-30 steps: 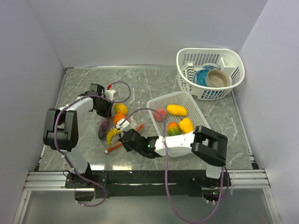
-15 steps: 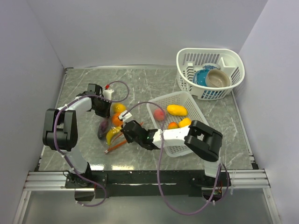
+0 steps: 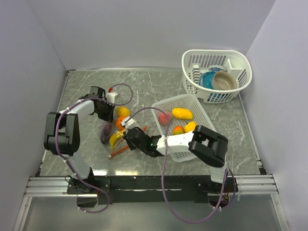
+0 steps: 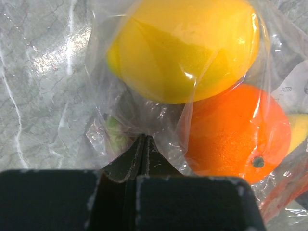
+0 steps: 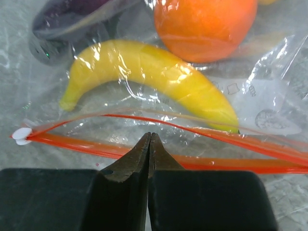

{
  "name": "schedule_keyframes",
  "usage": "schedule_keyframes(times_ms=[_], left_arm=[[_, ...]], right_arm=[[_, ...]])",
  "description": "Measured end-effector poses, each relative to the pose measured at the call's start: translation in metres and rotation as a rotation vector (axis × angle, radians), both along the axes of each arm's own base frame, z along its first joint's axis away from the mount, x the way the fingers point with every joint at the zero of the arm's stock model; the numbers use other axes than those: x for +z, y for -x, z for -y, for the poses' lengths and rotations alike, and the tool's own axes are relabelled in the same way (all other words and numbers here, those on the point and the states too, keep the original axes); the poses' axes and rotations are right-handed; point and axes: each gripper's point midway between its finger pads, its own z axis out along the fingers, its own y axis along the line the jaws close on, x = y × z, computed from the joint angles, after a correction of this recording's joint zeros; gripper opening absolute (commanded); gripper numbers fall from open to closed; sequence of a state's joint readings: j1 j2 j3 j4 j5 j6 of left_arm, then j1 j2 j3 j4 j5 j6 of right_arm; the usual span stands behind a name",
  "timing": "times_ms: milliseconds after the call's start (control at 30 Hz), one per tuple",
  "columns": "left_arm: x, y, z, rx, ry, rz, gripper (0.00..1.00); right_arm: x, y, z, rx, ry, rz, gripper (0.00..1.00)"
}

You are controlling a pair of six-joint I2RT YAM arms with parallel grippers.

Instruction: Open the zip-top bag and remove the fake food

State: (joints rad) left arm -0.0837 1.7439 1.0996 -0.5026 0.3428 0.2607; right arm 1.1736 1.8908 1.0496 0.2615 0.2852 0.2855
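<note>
Marble table (image 3: 192, 91): left hand (image 4: 142, 139) and right hand (image 5: 149, 137) both closed, left pinching zip-top bag (image 5: 269, 110).

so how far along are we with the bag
Done: some fake food lies in the white basket. In hand: left fingers pinch the zip-top bag by the lemon; right fingers are shut just over its zip strip, slightly parted. Left: lemon, orange, banana and a purple piece are inside.

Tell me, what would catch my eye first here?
The colours: a zip-top bag holding a lemon, orange and banana lies left of centre on the table, between the left arm and right arm. Right of it, a white mesh basket holds more fruit. A round basket with bowls sits far right.
</note>
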Motion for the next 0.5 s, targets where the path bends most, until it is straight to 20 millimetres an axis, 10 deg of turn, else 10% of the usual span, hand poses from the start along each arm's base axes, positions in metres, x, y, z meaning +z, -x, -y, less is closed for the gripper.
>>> schedule_keyframes(times_ms=[100, 267, 500], left_arm=[[0.000, 0.000, -0.001, -0.003, -0.002, 0.003, 0.01], [0.000, -0.001, -0.002, -0.001, 0.000, 0.003, 0.01], [0.000, 0.001, -0.002, -0.010, 0.001, 0.000, 0.01]], right_arm=[[-0.003, 0.001, 0.000, 0.002, 0.007, -0.005, 0.06], [-0.007, -0.002, 0.000, -0.002, 0.018, 0.004, 0.70], [-0.007, -0.017, -0.012, -0.006, 0.031, 0.078, 0.79]])
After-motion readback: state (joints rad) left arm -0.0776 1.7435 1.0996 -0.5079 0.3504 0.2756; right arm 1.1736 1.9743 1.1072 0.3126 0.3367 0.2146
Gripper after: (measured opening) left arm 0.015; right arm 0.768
